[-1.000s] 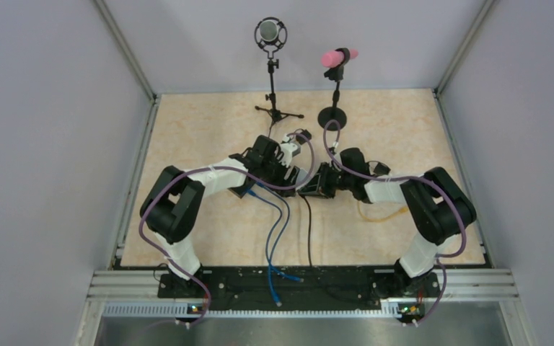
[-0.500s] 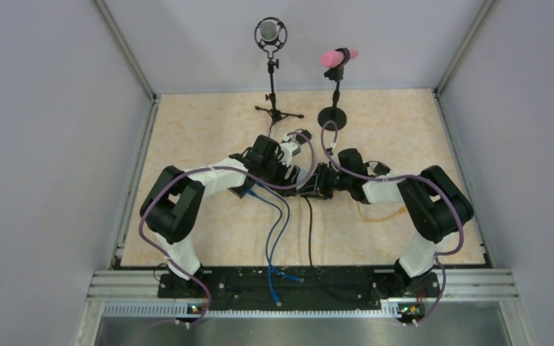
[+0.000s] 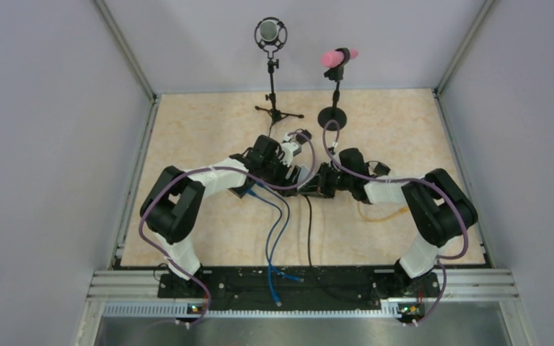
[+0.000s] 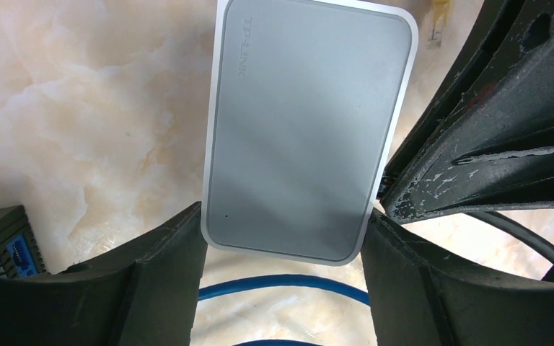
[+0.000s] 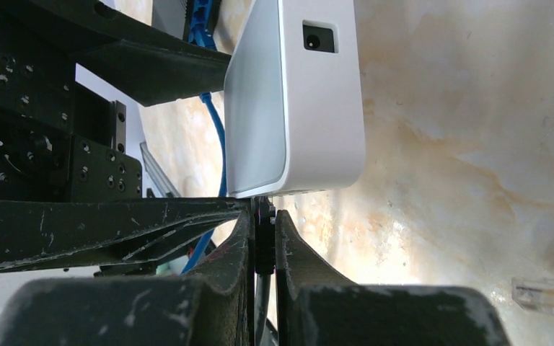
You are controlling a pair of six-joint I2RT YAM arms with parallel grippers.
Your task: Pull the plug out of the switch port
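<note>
My left gripper (image 4: 283, 225) is shut on the grey-white switch (image 4: 306, 130), one finger on each long side, and holds it just above the table. In the right wrist view the switch (image 5: 296, 108) shows its side, with an empty round socket (image 5: 319, 37) at the far end. A black plug (image 5: 262, 241) sits against the near end of that side. My right gripper (image 5: 263, 229) is shut on this plug, whose black cable (image 3: 308, 231) runs toward the near edge. In the top view both grippers, left (image 3: 293, 175) and right (image 3: 316, 184), meet mid-table and cover the switch.
Two blue cables (image 3: 278, 231) trail from under the left gripper to the near rail. A yellow cable (image 3: 382, 214) lies beneath the right arm. A dark device (image 4: 7, 245) sits left of the switch. Two microphone stands (image 3: 272, 72) (image 3: 337, 79) rise at the back. A clear connector (image 5: 544, 295) lies at right.
The right gripper closed on the black plug. The left gripper and the switch have stayed put.
</note>
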